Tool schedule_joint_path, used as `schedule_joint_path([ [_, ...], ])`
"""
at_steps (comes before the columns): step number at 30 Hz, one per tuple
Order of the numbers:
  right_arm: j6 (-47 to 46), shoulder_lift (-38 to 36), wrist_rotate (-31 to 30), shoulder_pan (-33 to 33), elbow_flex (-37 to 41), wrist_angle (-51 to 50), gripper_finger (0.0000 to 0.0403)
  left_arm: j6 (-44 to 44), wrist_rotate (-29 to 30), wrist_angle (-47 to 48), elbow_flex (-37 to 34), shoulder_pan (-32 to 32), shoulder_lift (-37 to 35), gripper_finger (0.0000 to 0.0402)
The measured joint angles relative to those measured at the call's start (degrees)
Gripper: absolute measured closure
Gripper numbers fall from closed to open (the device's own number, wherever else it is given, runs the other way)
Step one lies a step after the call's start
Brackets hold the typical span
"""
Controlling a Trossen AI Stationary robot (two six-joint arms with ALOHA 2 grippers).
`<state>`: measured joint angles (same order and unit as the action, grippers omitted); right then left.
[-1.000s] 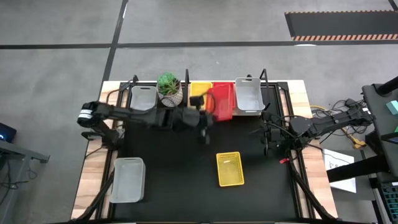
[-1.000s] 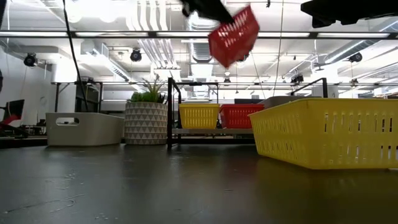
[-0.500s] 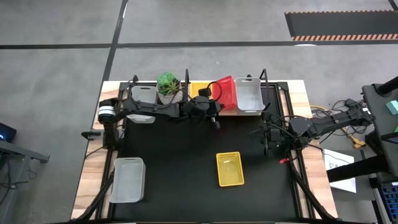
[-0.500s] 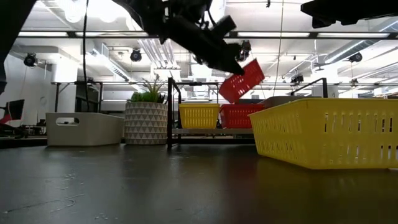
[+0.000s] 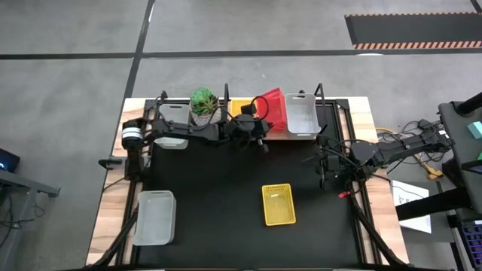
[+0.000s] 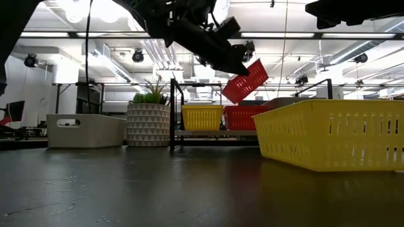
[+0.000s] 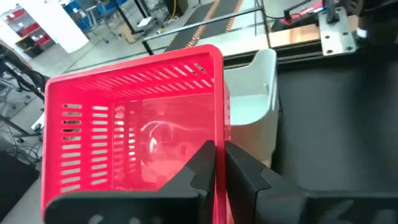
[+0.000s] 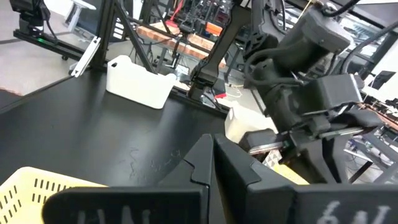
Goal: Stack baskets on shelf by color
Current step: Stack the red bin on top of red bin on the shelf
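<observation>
My left gripper is shut on a red basket and holds it tilted just above the shelf at the table's far edge. On the shelf stand a yellow basket, another red basket right below the held one, and a grey-white basket. A second yellow basket lies on the black tabletop. My right gripper waits shut at the table's right, touching nothing. My left gripper pinches one side wall of the red basket at its rim, one finger inside the basket and one outside. The fingers come nearly level from the table's left. The basket is lifted clear and tilted, its open side toward the gripper.
A plant in a white pot stands left of the shelf, with a grey-white basket to its left. Another grey-white basket lies at the near left. Black posts rise at the shelf's ends.
My left gripper has carried the red basket toward the table's far edge and down, from high over the table to just above the red basket on the shelf. The basket stays tilted in the hold. In the last half second it has hardly moved.
</observation>
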<state>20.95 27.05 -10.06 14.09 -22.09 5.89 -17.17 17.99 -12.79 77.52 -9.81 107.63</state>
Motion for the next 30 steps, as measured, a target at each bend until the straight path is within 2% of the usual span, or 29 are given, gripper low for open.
schedule_joint_path([
  [10, 0.0, 0.0, 0.0, 0.0, 0.0, 0.0, 0.0394, 0.2, 0.1, -0.3, -0.2, -1.8, 0.0, 0.0356],
  [30, -0.1, 0.0, 0.0, 0.0, 0.0, 0.1, 0.0394, 0.4, 0.0, -0.6, 0.9, 2.5, -2.9, 0.0353],
])
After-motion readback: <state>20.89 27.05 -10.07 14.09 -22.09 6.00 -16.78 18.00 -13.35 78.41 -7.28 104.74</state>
